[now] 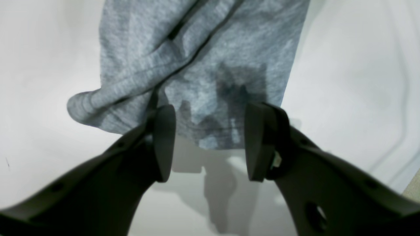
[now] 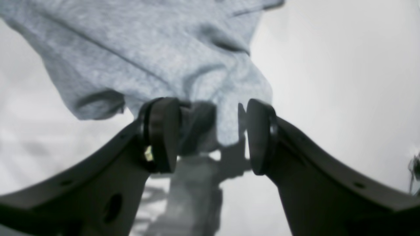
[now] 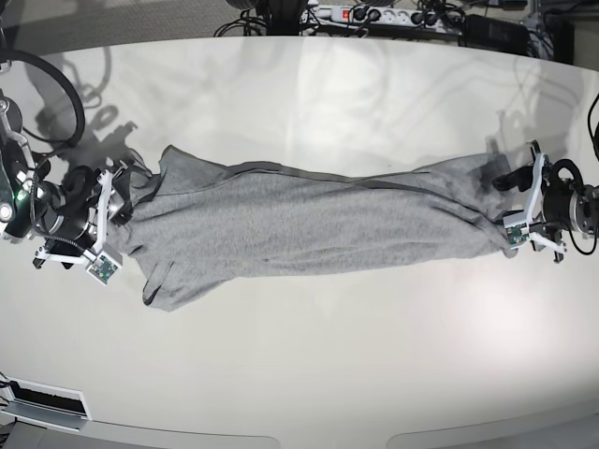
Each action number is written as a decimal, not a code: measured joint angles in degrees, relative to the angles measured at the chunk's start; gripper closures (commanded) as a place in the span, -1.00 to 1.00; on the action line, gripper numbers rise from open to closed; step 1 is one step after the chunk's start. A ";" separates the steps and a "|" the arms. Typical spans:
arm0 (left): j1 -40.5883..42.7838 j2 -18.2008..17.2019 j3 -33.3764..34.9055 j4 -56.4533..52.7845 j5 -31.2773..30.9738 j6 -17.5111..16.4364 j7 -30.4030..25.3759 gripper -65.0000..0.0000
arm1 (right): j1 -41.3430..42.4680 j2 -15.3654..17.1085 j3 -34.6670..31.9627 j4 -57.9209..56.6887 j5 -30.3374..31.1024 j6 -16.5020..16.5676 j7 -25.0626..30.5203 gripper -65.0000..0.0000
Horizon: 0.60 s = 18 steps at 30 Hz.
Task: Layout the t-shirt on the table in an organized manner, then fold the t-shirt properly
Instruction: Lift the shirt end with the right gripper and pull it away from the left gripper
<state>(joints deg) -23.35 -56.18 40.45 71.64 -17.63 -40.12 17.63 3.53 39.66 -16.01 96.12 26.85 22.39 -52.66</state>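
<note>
The heather-grey t-shirt (image 3: 318,220) lies stretched out lengthwise across the off-white table (image 3: 309,94), creased and partly doubled over, with no lettering showing. At its left end in the base view, my right gripper (image 3: 118,211) stands open. The right wrist view has a rumpled lump of the t-shirt (image 2: 147,55) reaching between the spread fingers of that gripper (image 2: 210,134), unpinched. At the other end my left gripper (image 3: 512,200) is open too. In the left wrist view the edge of the t-shirt (image 1: 203,59) lies flat on the table (image 1: 344,82) just beyond the left gripper (image 1: 210,141).
Cables and a power strip (image 3: 374,14) run along the table's far edge. A black looped cable (image 3: 47,94) sits by the arm at the left. The table's near curved edge (image 3: 281,435) runs along the bottom.
</note>
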 measured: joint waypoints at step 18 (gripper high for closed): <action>0.00 -0.02 0.00 0.00 0.02 0.02 0.02 -0.05 | -7.96 -8.04 0.07 4.85 5.44 -0.44 -7.21 -0.09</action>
<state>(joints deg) -23.35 -56.21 40.45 71.64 -17.61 -40.10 17.65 -4.43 31.62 -15.94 100.97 32.29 21.96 -59.88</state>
